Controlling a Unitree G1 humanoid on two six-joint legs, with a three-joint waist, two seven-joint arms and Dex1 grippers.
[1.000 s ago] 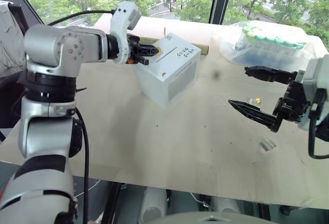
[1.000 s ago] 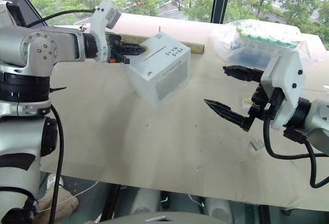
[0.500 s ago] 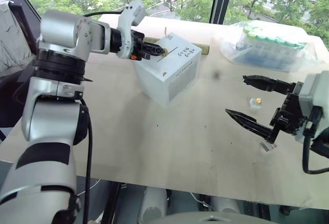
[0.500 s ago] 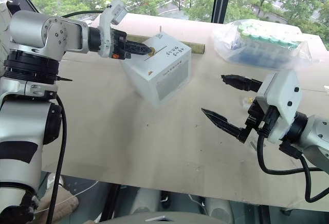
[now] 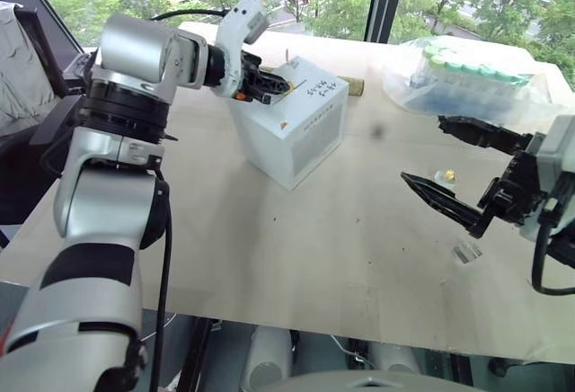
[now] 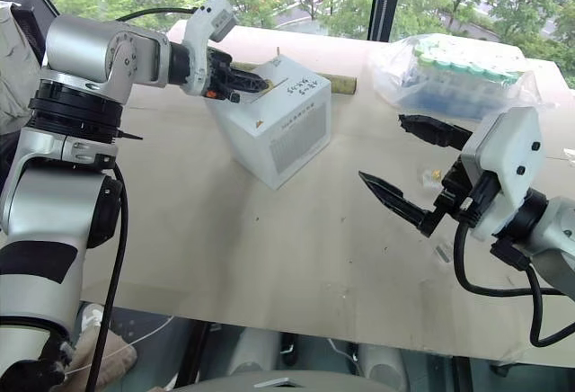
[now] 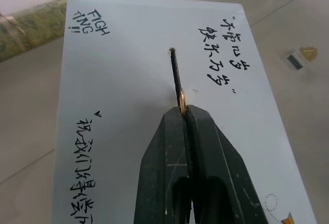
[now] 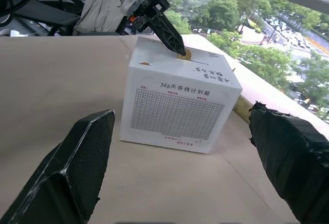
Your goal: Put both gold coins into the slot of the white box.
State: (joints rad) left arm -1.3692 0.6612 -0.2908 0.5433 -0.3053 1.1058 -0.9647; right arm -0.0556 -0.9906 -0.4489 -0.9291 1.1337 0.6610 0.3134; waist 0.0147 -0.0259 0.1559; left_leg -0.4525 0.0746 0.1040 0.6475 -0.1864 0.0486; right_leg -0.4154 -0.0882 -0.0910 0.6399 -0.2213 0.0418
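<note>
The white box (image 5: pixel 301 131) stands at the back of the table, turned corner-on. My left gripper (image 5: pixel 284 86) is over its top, shut on a gold coin (image 7: pixel 182 99) held on edge. The coin's edge is at about the middle of the slot (image 7: pixel 174 70); from the right wrist view the coin (image 8: pixel 181 55) shows under the black fingertips. A second gold coin (image 5: pixel 449 175) lies on the table at the right, beside a small clear block. My right gripper (image 5: pixel 422 149) hovers open there, its fingers either side of that coin and above it.
A clear bag of green-capped tubes (image 5: pixel 472 82) lies at the back right. A green roll (image 7: pixel 61 16) lies behind the box. A small clear block (image 5: pixel 464 252) sits near my right gripper. The table's front edge (image 5: pixel 359 343) is close to me.
My left gripper has moved a little across and down over the box's top, bringing the coin to the slot. The right gripper has stayed open in about the same place.
</note>
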